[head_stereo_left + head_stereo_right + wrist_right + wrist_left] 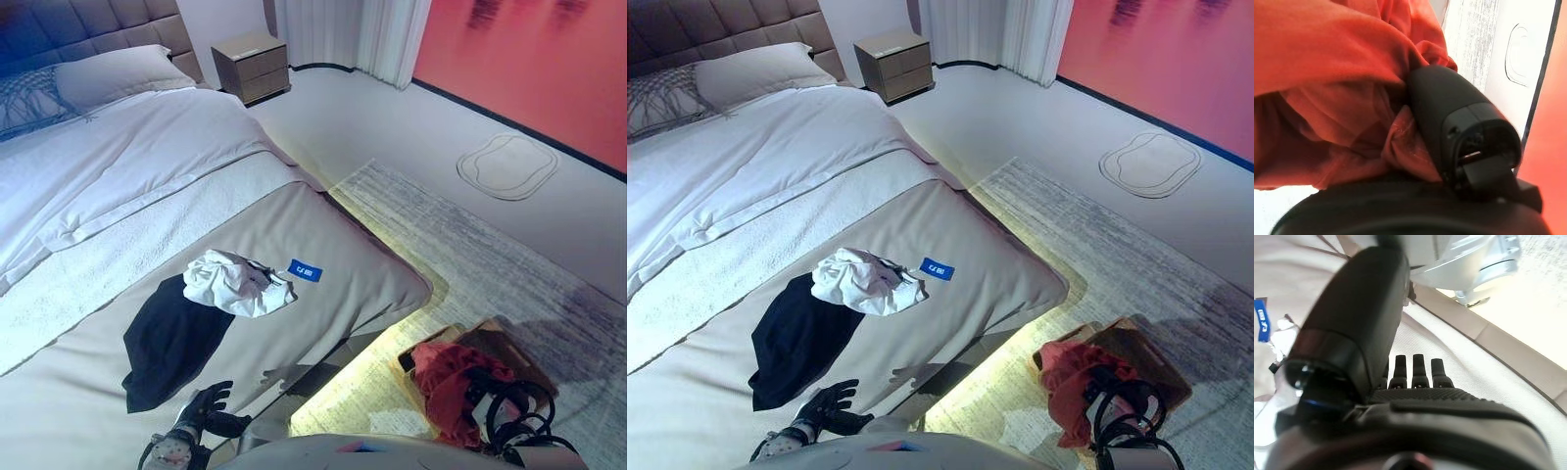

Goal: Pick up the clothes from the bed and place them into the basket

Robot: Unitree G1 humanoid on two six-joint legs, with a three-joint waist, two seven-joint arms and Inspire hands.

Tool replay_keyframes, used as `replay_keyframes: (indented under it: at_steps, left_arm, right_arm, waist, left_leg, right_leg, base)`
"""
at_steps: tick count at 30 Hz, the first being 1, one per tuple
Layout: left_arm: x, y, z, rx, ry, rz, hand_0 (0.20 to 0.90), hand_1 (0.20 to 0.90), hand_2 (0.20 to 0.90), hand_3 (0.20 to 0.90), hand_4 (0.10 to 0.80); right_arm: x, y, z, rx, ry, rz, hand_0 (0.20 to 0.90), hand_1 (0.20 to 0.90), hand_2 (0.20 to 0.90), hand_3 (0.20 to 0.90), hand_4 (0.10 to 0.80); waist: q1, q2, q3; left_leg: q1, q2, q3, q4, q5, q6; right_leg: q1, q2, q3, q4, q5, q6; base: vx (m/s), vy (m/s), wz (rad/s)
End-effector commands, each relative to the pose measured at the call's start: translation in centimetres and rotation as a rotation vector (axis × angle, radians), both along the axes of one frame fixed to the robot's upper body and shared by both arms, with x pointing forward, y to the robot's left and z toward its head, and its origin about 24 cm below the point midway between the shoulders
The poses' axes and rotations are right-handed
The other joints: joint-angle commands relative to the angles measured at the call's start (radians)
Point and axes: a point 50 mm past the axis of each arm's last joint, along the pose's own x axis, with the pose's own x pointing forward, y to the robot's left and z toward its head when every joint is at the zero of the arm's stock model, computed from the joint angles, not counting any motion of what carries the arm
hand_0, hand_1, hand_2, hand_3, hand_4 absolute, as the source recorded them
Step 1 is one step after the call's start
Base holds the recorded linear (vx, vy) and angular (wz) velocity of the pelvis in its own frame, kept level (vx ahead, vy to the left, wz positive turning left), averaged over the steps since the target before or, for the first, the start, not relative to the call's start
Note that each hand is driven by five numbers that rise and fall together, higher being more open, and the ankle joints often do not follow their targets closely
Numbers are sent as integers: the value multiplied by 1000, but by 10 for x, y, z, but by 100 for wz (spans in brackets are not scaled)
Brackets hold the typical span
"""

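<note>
A crumpled white garment (235, 282) and a flat black garment (171, 338) lie on the beige bed cover (333, 235) near the foot of the bed, with a small blue tag (305, 271) beside the white one. My left hand (208, 403) is open, its fingers (1413, 369) straight, and hovers over the cover just below the black garment. My right hand (1449, 112) is shut on a red garment (446, 377), the thumb pressed into the cloth (1342, 88). It holds the garment at the brown basket (505, 345) on the floor beside the bed.
The bed's corner (416, 289) overhangs the floor next to the basket. A pale rug (470, 235) lies under the basket. A wooden nightstand (252, 65), a white floor mat (506, 164), curtains and a red wall stand farther off. Pillows (108, 73) lie at the headboard.
</note>
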Motion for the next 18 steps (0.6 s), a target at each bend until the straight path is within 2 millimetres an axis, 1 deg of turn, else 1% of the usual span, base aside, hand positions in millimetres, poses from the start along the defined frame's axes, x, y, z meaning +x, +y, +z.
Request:
replay_keyframes:
  at_steps: [1,8,18]
  left_arm:
    - [27,1,9,10,-79,-95,900,900,900,900,800]
    - [22,-2,7,3,-68,-103,900,900,900,900,800]
    - [18,-3,6,1,-65,-115,900,900,900,900,800]
  right_arm:
    - [26,-40,34,-150,-104,-48,300,300,300,200,100]
    - [21,-51,38,-156,-91,-75,300,300,300,200,100]
    - [21,-55,41,-172,-86,-78,300,300,300,200,100]
  waist:
    - [27,-7,-13]
    - [23,-2,-9]
    - [14,5,-1]
  left_leg:
    - [-47,-28,-34,12,-24,6]
    - [-42,-24,-30,10,-24,1]
    - [-28,-16,-23,6,-27,-5]
  right_leg:
    - [-7,-31,-43,32,17,42]
    - [-5,-27,-47,30,17,41]
    - [-6,-26,-42,32,20,41]
  base:
    - [41,-43,2]
    - [23,-13,1]
    - [3,-2,0]
